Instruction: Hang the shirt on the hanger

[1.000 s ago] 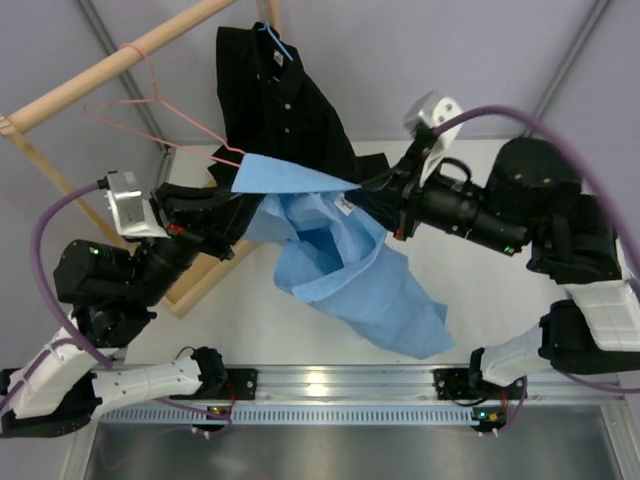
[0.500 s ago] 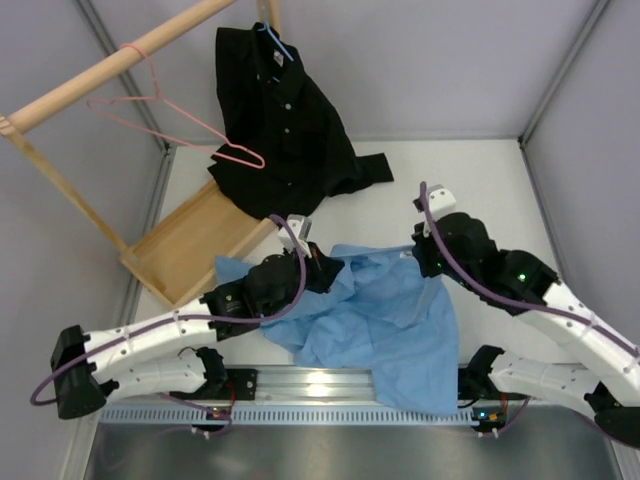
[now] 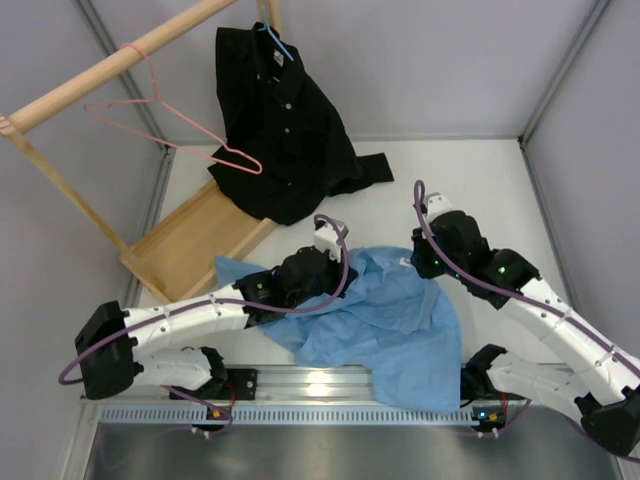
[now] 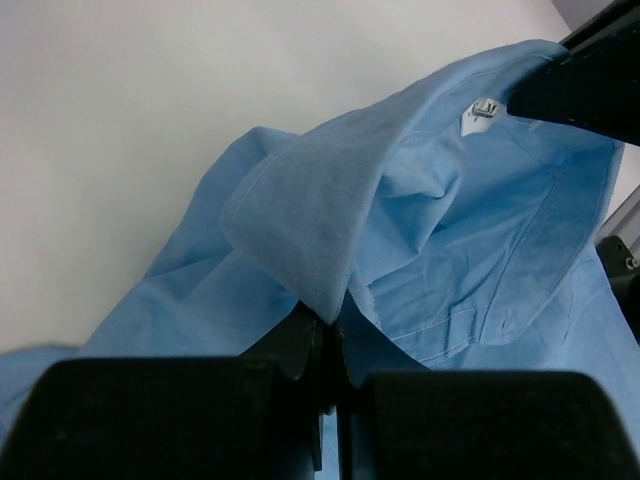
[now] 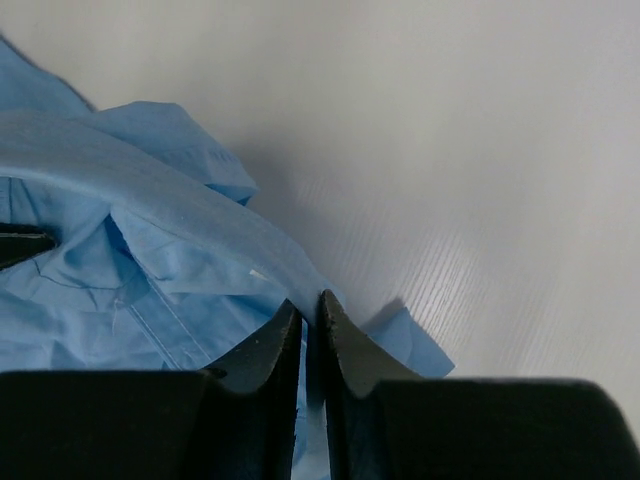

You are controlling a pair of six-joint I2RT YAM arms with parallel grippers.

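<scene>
The light blue shirt point(image 3: 385, 320) lies crumpled on the white table, its lower part hanging over the near edge. My left gripper point(image 3: 335, 262) is shut on a fold of the shirt's collar point(image 4: 315, 225) near the shirt's middle. My right gripper point(image 3: 418, 262) is slightly open around the collar edge point(image 5: 180, 235) at the shirt's far right. The shirt's neck label point(image 4: 484, 110) shows between them. The pink hanger point(image 3: 170, 130) hangs empty from the wooden rail point(image 3: 110, 65) at the far left, well away from both grippers.
A black shirt point(image 3: 285, 125) hangs on a blue hanger point(image 3: 275, 40) from the same rail. A wooden tray-like base point(image 3: 185, 250) lies left of the shirt. Grey walls close the sides and back. A metal rail point(image 3: 330, 385) runs along the near edge.
A second ago both grippers held the shirt raised near the hanger. They have come down with it to the table, and the left gripper has since shifted slightly right.
</scene>
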